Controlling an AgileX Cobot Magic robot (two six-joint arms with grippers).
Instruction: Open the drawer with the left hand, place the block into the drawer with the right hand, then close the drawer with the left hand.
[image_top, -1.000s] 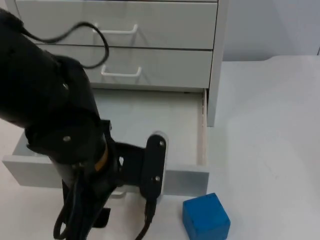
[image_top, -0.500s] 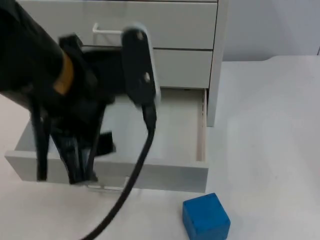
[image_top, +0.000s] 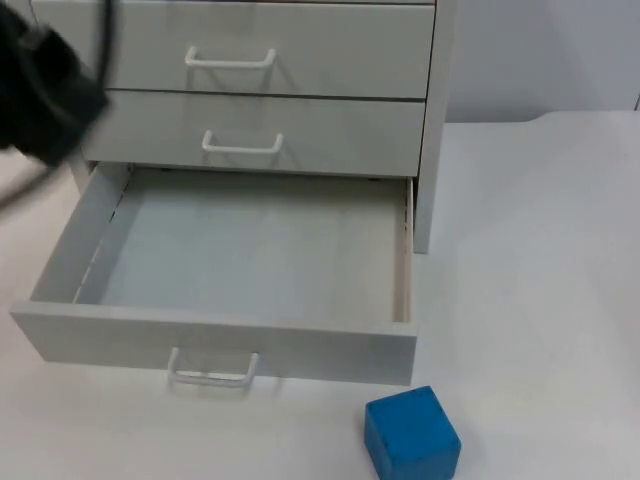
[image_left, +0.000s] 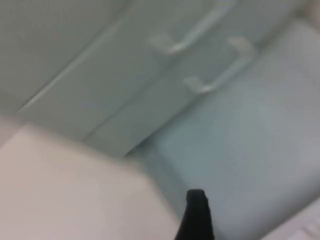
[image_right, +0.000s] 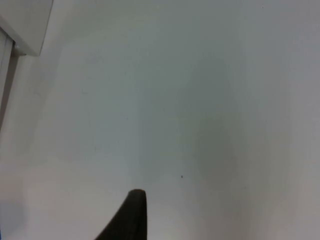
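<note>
White table (image_top: 540, 250): open drawer (image_top: 215, 345), blue block (image_top: 412, 436) in front.

White table top (image_top: 540, 250), apparently grey partition wall (image_top: 540, 55) behind

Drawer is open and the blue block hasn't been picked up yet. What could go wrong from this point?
The blue block sits close to the open drawer's front panel, so the right hand coming down for it may knock that panel. The left hand is beside the cabinet and might clip the drawer wall on its way up and away from the handle.
</note>
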